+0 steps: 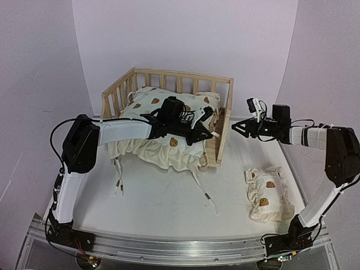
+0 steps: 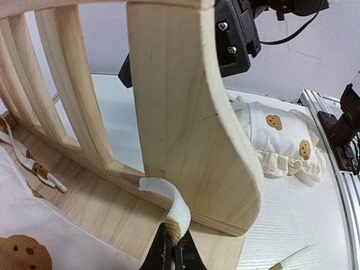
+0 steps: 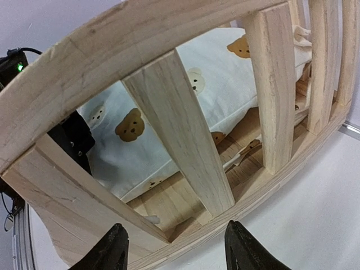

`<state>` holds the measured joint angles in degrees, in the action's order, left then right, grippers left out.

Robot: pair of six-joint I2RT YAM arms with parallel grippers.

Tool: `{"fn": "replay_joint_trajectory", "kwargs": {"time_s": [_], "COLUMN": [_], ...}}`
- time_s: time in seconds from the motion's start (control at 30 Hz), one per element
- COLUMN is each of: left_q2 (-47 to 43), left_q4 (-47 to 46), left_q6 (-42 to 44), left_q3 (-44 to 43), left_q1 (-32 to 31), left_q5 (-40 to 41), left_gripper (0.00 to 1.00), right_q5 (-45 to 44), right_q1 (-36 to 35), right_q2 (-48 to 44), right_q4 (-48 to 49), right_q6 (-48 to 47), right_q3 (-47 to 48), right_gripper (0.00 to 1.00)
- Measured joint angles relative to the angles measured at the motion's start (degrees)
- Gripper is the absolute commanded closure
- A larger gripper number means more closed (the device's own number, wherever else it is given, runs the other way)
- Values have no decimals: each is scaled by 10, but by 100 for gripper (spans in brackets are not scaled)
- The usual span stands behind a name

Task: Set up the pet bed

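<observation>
Item 1, my left gripper (image 2: 173,250): one, jaws closed on a cream tie (image 2: 169,197) of the cushion. The frayed end is pinched between the tips and the strip curls up over the plank base (image 2: 95,208), just beside the front post (image 2: 191,124). I judge that I hold it here so it can be led round that post and fastened

Item 2, my right gripper (image 3: 177,250): one, jaws apart with nothing clamped. It faces the outside of the side rail (image 3: 185,135), low, near the same front corner. I judge that it waits there to take the tie through the slats or to steady the frame

Item 3, pet bed (image 1: 181,76): one, pine, upright towards the back of the table (image 1: 169,219), between my two arms. It has slatted rails on three sides, and the open side faces my bases

Item 4, bear-print cushion (image 1: 163,104): one, lying inside the bed. Its front edge spills over the open side onto the table, so I judge it is not yet seated square

Item 5, loose ties (image 1: 119,181): at least three strands trail from the cushion's front edge onto the table, and one more lies on the plank base inside. I cannot settle the full count

Item 6, small matching pillow (image 1: 269,194): one, on the table by my right arm, well apart from the bed, not yet placed
</observation>
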<state>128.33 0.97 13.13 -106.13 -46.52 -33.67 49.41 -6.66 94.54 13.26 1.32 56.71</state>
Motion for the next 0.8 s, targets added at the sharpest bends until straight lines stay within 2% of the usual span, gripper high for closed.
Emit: {"fn": "replay_joint_trajectory", "kwargs": {"time_s": [0.13, 0.3, 0.43, 0.8], "left_q2": [2, 43, 76, 129], "left_q4": [4, 2, -1, 1], "left_q6": [13, 8, -4, -36], "left_q3": [-26, -139, -198, -216], "left_q1": [9, 18, 21, 15], "left_q5": [-43, -77, -93, -110], "left_gripper": [100, 100, 100, 100], "right_q5": [43, 72, 74, 71], "right_q1": [0, 0, 2, 6], "right_q2": [8, 25, 31, 55], "right_q4": [-28, -56, -71, -99], "right_q6": [-29, -57, -66, -84], "right_q3": [19, 40, 44, 74], "right_gripper": [38, 39, 41, 40]}}
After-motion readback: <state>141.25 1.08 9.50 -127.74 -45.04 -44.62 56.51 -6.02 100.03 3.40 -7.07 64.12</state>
